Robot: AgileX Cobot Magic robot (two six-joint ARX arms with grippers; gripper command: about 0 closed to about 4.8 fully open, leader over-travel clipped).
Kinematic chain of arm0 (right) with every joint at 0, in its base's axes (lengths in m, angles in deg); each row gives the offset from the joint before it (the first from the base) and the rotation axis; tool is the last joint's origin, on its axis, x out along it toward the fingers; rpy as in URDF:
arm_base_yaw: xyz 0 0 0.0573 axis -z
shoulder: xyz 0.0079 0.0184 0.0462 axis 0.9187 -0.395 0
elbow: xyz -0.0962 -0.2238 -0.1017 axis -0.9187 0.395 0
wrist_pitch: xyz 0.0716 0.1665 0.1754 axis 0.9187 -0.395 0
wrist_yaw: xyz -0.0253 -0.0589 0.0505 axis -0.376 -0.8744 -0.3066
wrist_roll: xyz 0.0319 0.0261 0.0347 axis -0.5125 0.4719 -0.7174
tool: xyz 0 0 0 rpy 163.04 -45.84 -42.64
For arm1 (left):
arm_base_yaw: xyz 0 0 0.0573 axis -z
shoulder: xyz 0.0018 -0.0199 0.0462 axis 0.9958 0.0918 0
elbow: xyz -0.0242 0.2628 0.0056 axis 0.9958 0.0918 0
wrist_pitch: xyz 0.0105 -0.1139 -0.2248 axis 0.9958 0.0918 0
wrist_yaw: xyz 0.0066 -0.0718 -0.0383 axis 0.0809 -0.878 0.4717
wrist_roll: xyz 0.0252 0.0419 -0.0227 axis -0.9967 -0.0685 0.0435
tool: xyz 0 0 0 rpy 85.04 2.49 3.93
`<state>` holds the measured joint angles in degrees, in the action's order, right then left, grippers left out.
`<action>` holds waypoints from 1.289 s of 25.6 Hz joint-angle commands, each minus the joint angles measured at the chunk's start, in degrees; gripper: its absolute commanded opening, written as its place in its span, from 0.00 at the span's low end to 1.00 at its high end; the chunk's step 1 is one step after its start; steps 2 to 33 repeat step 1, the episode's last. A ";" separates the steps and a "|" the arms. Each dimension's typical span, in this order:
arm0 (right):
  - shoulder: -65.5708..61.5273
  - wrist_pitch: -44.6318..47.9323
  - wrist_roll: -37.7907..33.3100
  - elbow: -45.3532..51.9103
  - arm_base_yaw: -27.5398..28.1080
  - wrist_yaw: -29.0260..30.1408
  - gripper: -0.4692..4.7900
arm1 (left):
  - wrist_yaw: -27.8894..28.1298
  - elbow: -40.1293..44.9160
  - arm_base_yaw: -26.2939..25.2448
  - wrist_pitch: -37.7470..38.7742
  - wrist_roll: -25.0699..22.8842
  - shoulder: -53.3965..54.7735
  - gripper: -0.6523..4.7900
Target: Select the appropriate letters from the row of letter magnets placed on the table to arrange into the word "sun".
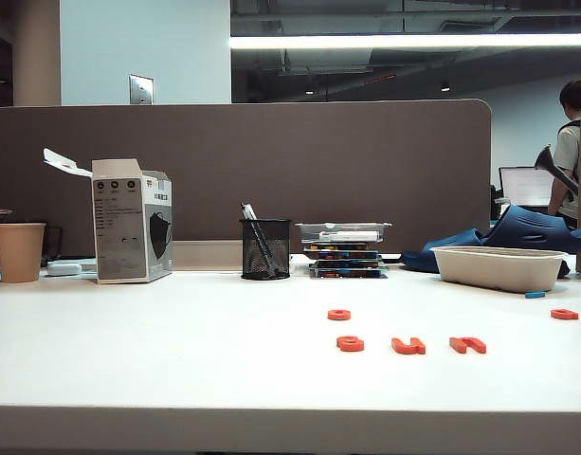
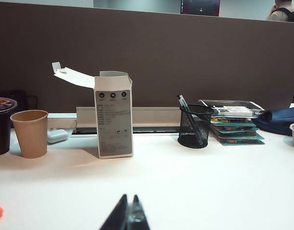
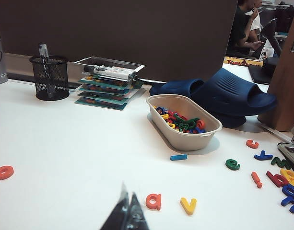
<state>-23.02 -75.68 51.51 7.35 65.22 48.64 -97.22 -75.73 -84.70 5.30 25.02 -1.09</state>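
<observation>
On the white table [image 1: 176,360], three flat orange-red letters [image 1: 408,345] are lying in a row near the front edge, right of centre. Behind them an o [image 1: 339,314] is sitting alone, another letter [image 1: 564,314] farther right. Cup [image 1: 18,252], box [image 1: 131,233] and pen pot [image 1: 265,249] are standing well behind, blocking nothing. Left gripper [image 2: 127,218] and right gripper [image 3: 127,215] are hovering well above the table, fingers pressed together, empty.

Beyond my fingers I counted five orange-red letter magnets [image 1: 408,346], one small blue piece [image 1: 535,295], one beige tray [image 1: 499,270], one mesh pen pot [image 1: 265,249], one paper cup [image 1: 19,252] and one white carton [image 1: 131,223] on one table [image 1: 176,365]. My grippers were two, the left gripper [image 2: 129,213] and the right gripper [image 3: 127,211], both with fingertips pressed together.
</observation>
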 commanded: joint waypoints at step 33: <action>0.50 0.74 -0.11 0.33 -0.02 0.02 0.08 | -0.28 -0.26 -0.11 -0.59 0.17 0.00 0.11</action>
